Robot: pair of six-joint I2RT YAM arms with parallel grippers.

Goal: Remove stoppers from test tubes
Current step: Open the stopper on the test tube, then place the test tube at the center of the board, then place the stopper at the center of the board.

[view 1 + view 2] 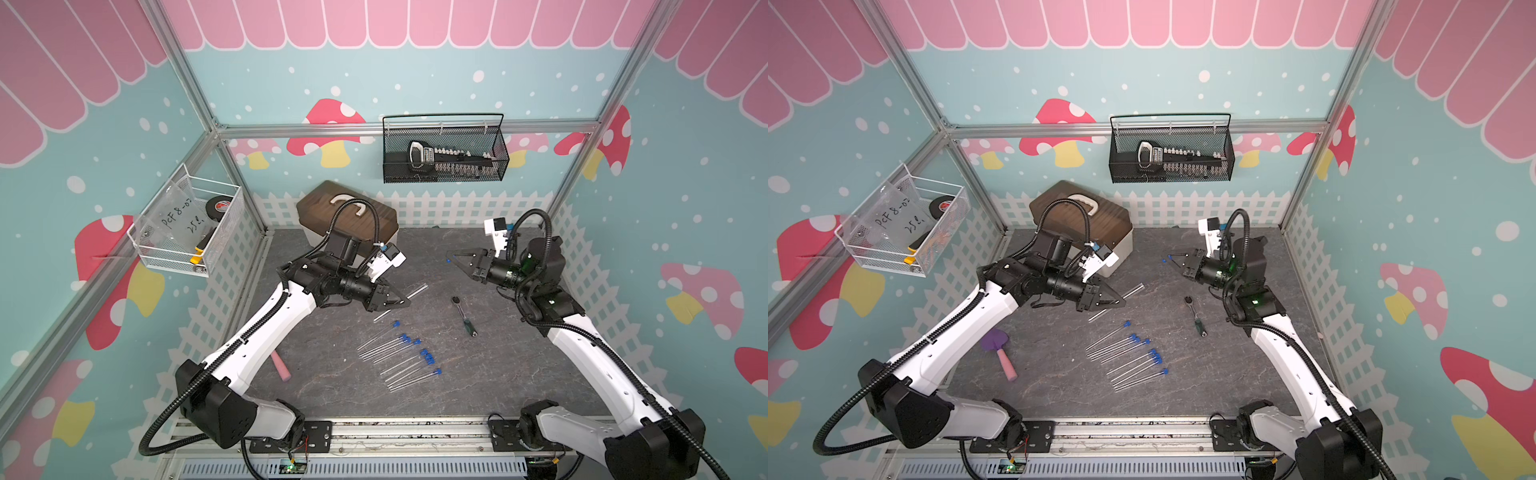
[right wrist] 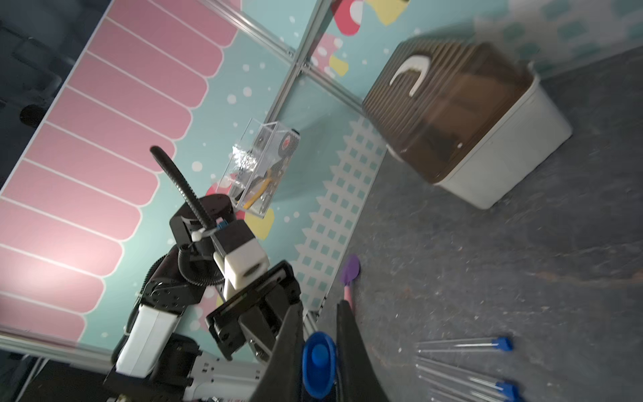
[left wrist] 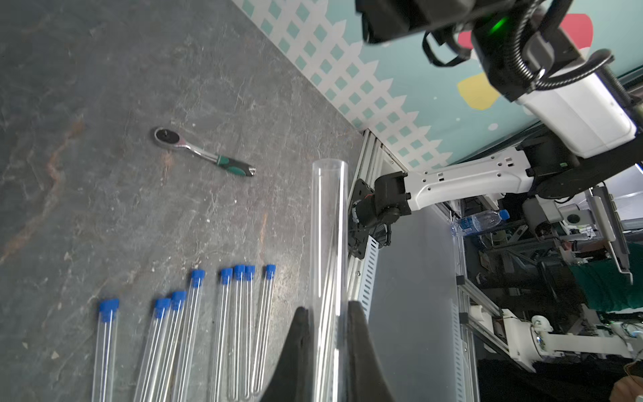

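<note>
My left gripper is shut on a clear test tube whose open end carries no stopper; the tube pokes out past the fingertips above the mat. Off to the right and apart from it, my right gripper is shut on a small blue stopper, held in the air. Several more test tubes lie side by side on the grey mat in front of the left gripper, each with a blue stopper in its end.
A ratchet wrench lies on the mat between the arms. A brown-lidded white box stands at the back. A purple scoop with a pink handle lies by the left arm. A black mesh basket and a white wire basket hang on the walls.
</note>
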